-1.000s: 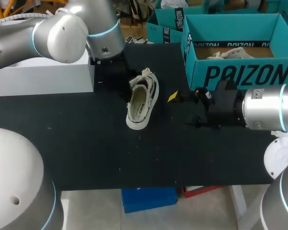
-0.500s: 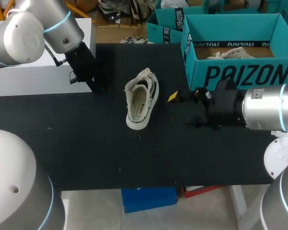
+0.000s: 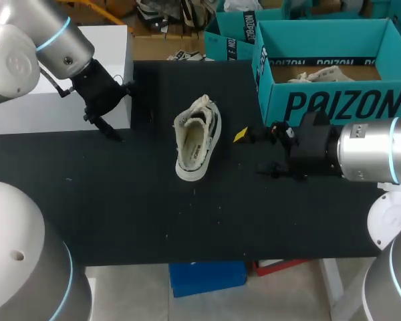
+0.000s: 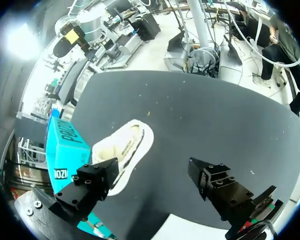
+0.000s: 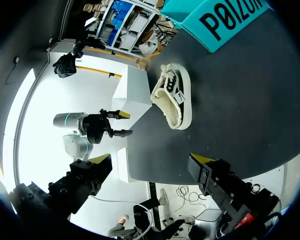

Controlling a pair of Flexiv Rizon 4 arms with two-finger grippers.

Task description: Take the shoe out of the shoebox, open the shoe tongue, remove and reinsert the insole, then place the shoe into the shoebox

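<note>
The shoe [image 3: 197, 137] lies on the table [image 3: 120, 200] with its opening up, near the box [image 3: 334, 103], where either arm could likely work the tongue; the right gripper [image 5: 150, 160] waits nearby, jaws spread and empty, and the left gripper [image 4: 150, 167], likewise spread and empty, hangs well apart.

I saw even, soft light on the black tabletop [image 3: 120, 200], which swallowed any shadow beside the pale shoe [image 3: 195, 144]. Both wrist views showed strong white glare past the tabletop's edge.
</note>
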